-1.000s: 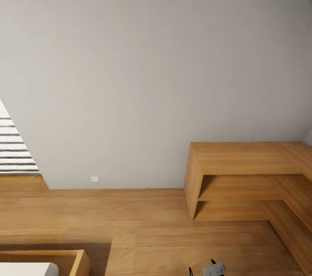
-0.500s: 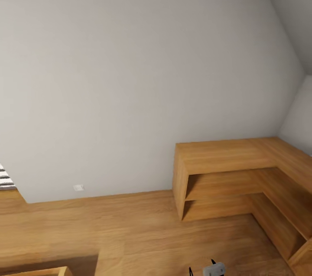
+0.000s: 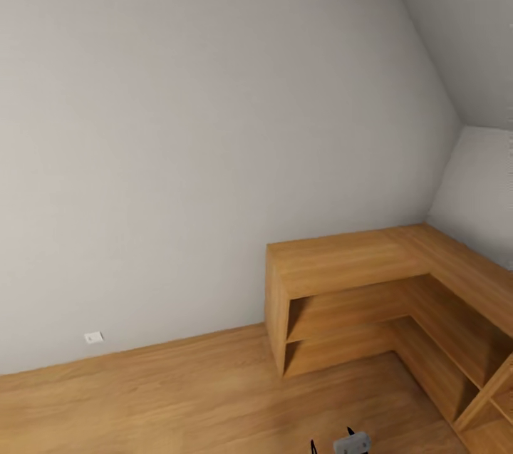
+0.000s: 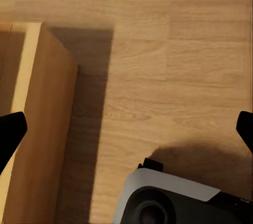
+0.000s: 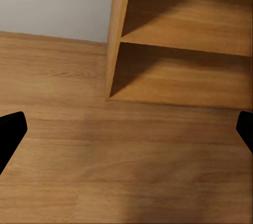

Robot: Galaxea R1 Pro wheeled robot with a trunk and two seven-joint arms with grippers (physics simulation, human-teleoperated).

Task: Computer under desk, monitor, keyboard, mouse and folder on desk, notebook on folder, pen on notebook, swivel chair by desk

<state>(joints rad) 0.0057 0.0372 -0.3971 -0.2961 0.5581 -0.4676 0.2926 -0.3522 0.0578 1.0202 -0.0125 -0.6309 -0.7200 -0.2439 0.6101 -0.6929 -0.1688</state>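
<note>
I am in the bedroom, facing a grey sloped wall (image 3: 214,119) above a light wood floor (image 3: 178,397). The desk, swivel chair, computer, monitor, keyboard, mouse, folder, notebook and pen are out of view. My left gripper (image 4: 126,132) hangs open over the floor, its black fingertips (image 4: 10,129) far apart with nothing between them. My right gripper (image 5: 126,132) is open too, over bare floor in front of a shelf unit, holding nothing.
A light oak L-shaped low cabinet (image 3: 342,261) with open shelves fills the right corner; its shelf end (image 5: 118,34) is close ahead of the right gripper. A wooden box edge (image 4: 37,129) and my grey base (image 4: 174,200) lie under the left gripper. A wall socket (image 3: 93,337) sits low.
The head camera has swung to the right: the striped thing and the wooden box at the left have left the picture, and more of the oak cabinet's corner shows.
</note>
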